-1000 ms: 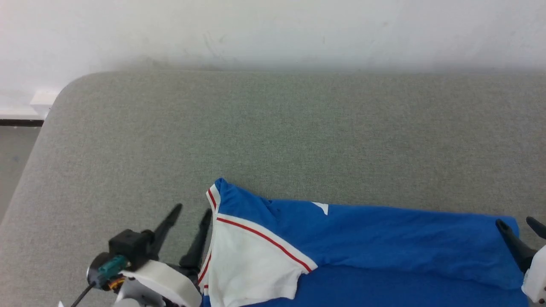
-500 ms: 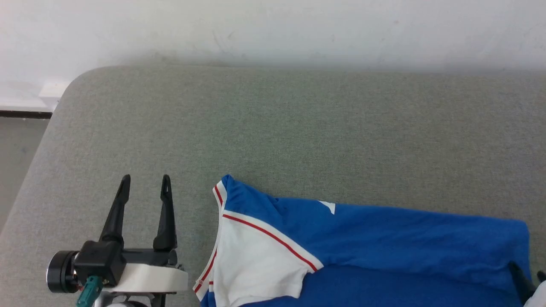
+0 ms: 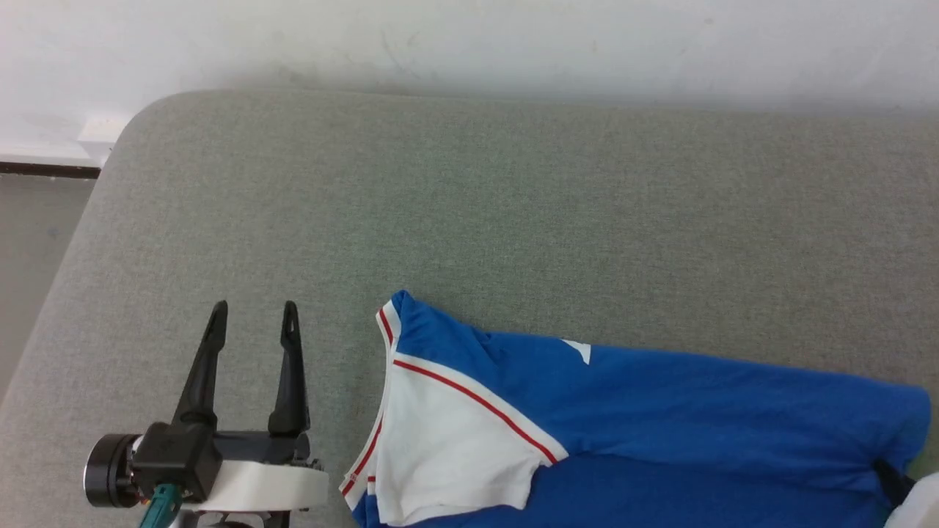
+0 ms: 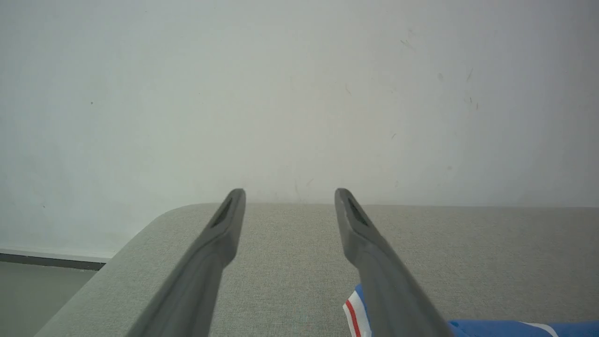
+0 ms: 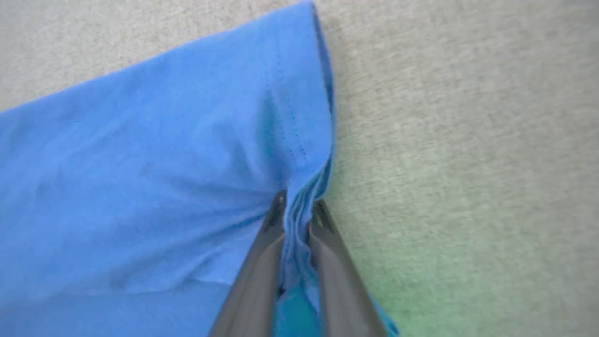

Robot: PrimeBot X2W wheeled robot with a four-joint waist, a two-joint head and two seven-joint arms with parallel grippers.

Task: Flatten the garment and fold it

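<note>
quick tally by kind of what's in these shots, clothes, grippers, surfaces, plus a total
garment: 1
grippers: 2 (left gripper, right gripper)
grey padded surface: 1
white wall: 1
total: 5

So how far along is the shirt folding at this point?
Done: the shirt lies on the grey cushion, apparently folded over once, its white sleeve on top. In hand: the right hand is pinched on the bunched blue edge; the left hand is open beside the sleeve, touching nothing. Left: smoothing the wrinkles and the remaining folds.
</note>
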